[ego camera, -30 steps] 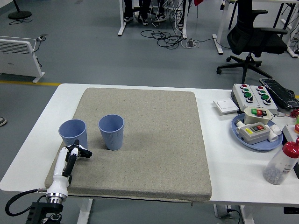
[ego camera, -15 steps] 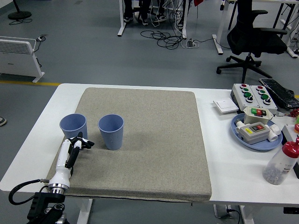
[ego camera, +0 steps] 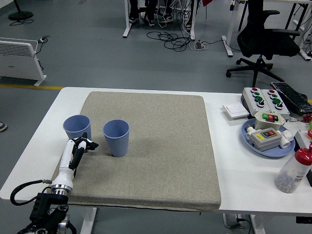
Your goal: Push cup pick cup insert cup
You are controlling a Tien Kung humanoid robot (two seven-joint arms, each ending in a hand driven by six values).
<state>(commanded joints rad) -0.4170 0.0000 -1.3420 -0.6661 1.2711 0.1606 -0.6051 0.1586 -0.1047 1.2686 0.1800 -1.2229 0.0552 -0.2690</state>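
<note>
Two blue cups stand upright on the grey mat [ego camera: 161,146]. The left cup [ego camera: 76,129] is near the mat's left edge. The right cup [ego camera: 116,137] stands a little apart from it. My left hand [ego camera: 84,145] reaches in from the lower left, its white forearm lying along the mat's left side. Its dark fingers are at the base of the left cup, partly curled, holding nothing; I cannot tell whether they touch the cup. The right arm is out of view.
On the white table [ego camera: 234,180] to the right lie a blue plate [ego camera: 265,141] with button boxes, a grey button box [ego camera: 263,99], a white switch plate [ego camera: 235,111] and a red-capped bottle [ego camera: 294,170]. An office chair [ego camera: 265,39] stands beyond the table.
My left hand has moved forward and slightly right along the left cup's base. The left cup has shifted a little toward the right cup and away from me.
</note>
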